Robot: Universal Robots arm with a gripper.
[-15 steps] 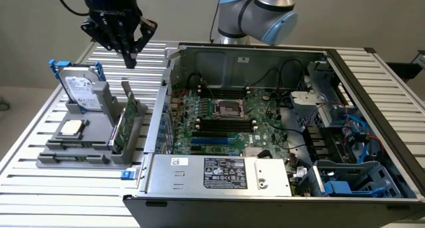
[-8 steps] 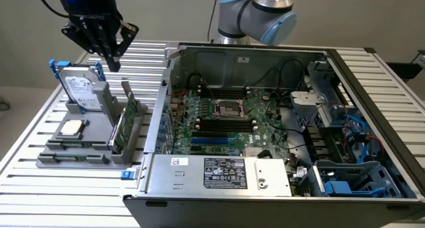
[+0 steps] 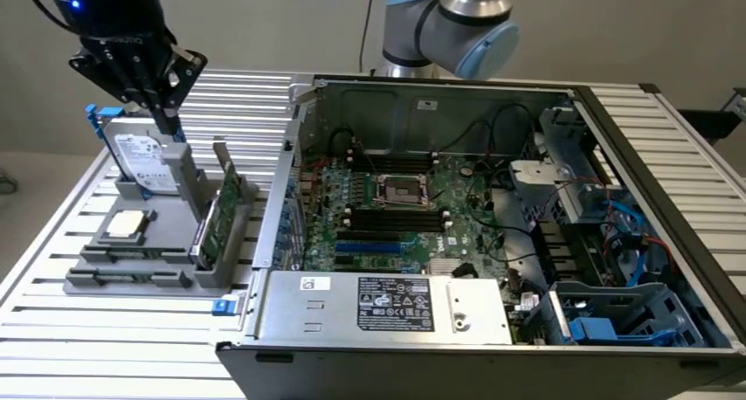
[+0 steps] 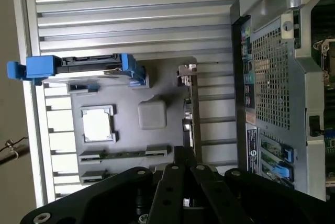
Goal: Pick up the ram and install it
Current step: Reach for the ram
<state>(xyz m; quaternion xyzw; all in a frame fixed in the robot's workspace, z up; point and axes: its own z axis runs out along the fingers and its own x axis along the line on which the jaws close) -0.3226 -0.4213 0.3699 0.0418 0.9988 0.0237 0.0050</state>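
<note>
The ram [image 4: 123, 154] is a thin green stick lying edge-up in a slot of the grey holder [image 4: 152, 85]; a second such stick [image 4: 93, 175] lies in the slot beside it. In the exterior view the ram [image 3: 131, 254] sits low at the holder's front. My gripper [image 3: 170, 125] hangs above the holder's right side, near the tall green card, with its black fingers [image 3: 161, 103] drawn together on nothing. In the wrist view the gripper [image 4: 184, 153] points down near the holder's edge. The motherboard's black slots [image 3: 397, 217] lie inside the open computer case [image 3: 385, 308].
The holder also carries a hard drive with blue handles [image 4: 78, 67], a square processor [image 4: 98, 124] and a taller green card [image 3: 222, 210] standing on edge. The case's metal wall [image 4: 272, 77] rises close beside the holder. The slatted table [image 3: 70, 330] extends around both.
</note>
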